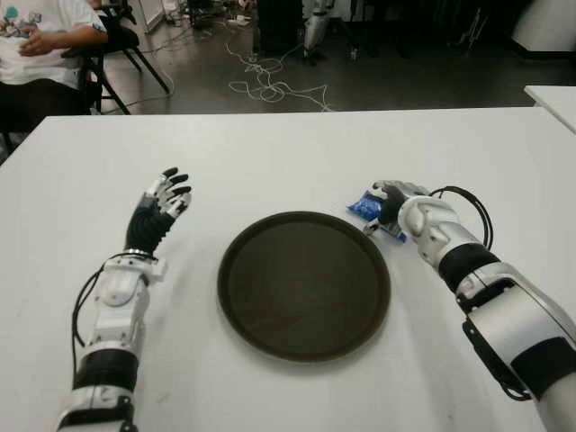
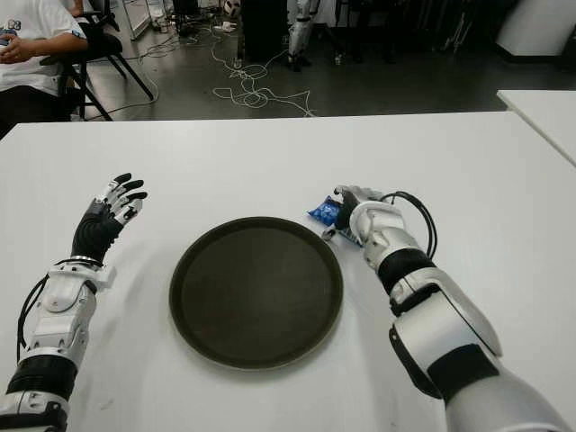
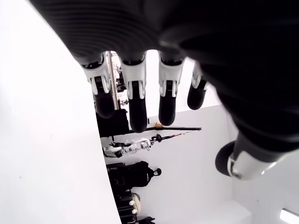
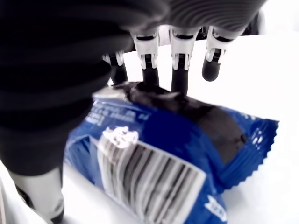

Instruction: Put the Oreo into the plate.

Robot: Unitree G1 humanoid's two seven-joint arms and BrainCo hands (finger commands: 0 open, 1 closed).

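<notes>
The Oreo is a blue packet [image 1: 364, 208] lying on the white table just off the far right rim of the round dark plate [image 1: 304, 286]. My right hand [image 1: 385, 203] covers it from the right. In the right wrist view the fingers [image 4: 180, 74] curl over the far edge of the packet [image 4: 187, 154] and the thumb [image 4: 39, 196] stands on its near side, but the hand is not yet shut on it. The packet still touches the table. My left hand [image 1: 166, 200] shows to the left of the plate, its fingers spread and holding nothing.
The bare white table [image 1: 288, 162] stretches behind the plate. A second white table corner [image 1: 553, 97] shows at the far right. A seated person [image 1: 40, 40] is at the back left, and cables [image 1: 270, 85] lie on the floor beyond the table.
</notes>
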